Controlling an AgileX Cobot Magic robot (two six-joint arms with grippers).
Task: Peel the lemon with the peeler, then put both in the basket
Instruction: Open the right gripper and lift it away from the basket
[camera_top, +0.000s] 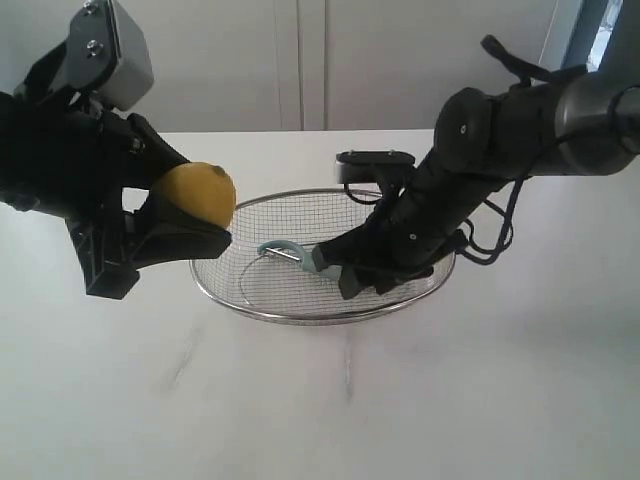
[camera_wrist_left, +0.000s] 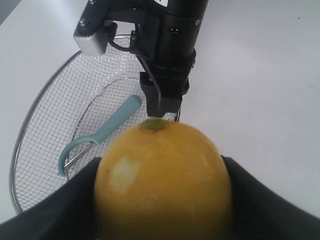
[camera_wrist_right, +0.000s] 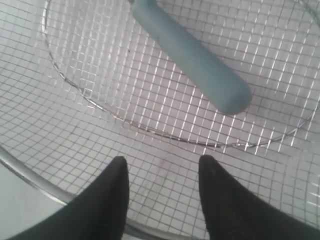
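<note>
Clamping the lemon (camera_top: 198, 194) in my left jaws, raised beside the rim of the basket (camera_top: 300, 317), I hold my right jaws parted and empty near the peeler (camera_top: 290, 252) lying inside it.

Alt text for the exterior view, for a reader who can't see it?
The left gripper holds the lemon in the air just outside the rim of the basket on a white table. The peeler lies inside the basket, and the right gripper, jaws open and empty, sits low in the basket at the handle's end.
</note>
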